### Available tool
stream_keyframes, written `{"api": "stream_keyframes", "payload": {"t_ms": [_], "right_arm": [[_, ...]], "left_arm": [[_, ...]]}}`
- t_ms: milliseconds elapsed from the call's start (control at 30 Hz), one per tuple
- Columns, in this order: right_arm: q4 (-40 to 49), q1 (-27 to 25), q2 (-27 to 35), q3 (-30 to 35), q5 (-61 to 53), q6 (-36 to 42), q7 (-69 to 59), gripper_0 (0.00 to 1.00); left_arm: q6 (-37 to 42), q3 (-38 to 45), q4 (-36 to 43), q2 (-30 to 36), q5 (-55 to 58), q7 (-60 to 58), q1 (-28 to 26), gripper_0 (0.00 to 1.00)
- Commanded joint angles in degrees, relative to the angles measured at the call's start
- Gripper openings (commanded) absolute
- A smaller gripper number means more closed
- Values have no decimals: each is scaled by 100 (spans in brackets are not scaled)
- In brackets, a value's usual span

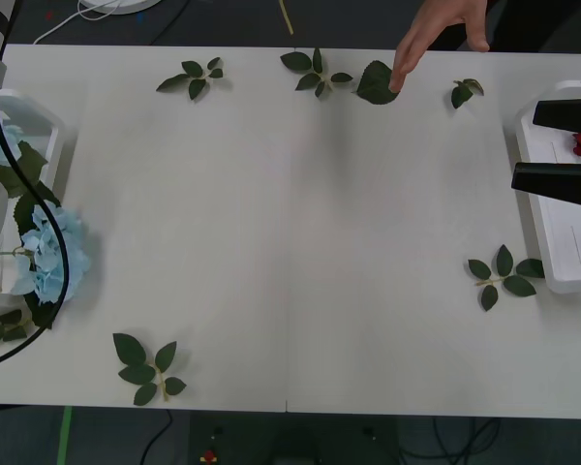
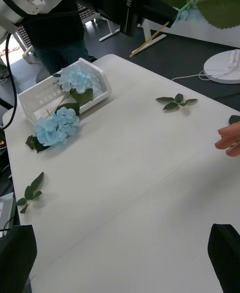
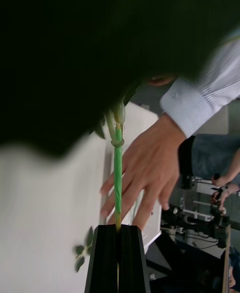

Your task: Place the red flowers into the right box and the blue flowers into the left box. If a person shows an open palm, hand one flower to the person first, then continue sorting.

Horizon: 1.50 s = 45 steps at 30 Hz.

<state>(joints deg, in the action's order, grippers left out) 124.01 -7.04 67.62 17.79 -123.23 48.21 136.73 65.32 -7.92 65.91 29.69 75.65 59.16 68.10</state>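
Left claw (image 3: 118,230) clamped on thin green flower stem (image 3: 118,173). Right claw (image 2: 120,258) spread wide over right box (image 1: 562,247). Fluffy pale blue flowers (image 1: 46,254) spill from left box (image 1: 39,121), surface's left edge.

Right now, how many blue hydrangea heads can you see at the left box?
2. One blue hydrangea head lies inside the left box. The other head rests on the table just outside its open end. More could be hidden behind the arm.

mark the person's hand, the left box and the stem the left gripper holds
person's hand (image 1: 436,34): front view, back of hand
left box (image 2: 37,95): right wrist view, slotted side wall
green stem (image 3: 118,173): left wrist view, mid-stem
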Motion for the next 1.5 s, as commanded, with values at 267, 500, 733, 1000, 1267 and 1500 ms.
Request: {"api": "stream_keyframes", "payload": {"t_ms": [267, 500, 733, 1000, 1267, 1500], "right_arm": [[124, -87, -91, 137, -78, -75, 135, 100], [124, -87, -91, 137, -78, -75, 135, 100], [124, -87, -91, 137, -78, -75, 135, 100], [124, -87, -91, 137, -78, -75, 135, 100], [124, -87, -91, 137, -78, -75, 135, 100], [124, -87, -91, 137, -78, -75, 135, 100]], "left_arm": [[-1865, -764, 185, -525, 450, 2688, 300, 0], [-3711, -1950, 185, -543, 863, 3215, 282, 0], [-4889, -2416, 185, -771, 881, 3892, -34, 0], [-5293, -2434, 194, -877, 881, 4006, -131, 0], [-5530, -2425, 185, -912, 925, 4050, -175, 0], [-5530, -2425, 194, -842, 1048, 4077, -236, 0]]}}
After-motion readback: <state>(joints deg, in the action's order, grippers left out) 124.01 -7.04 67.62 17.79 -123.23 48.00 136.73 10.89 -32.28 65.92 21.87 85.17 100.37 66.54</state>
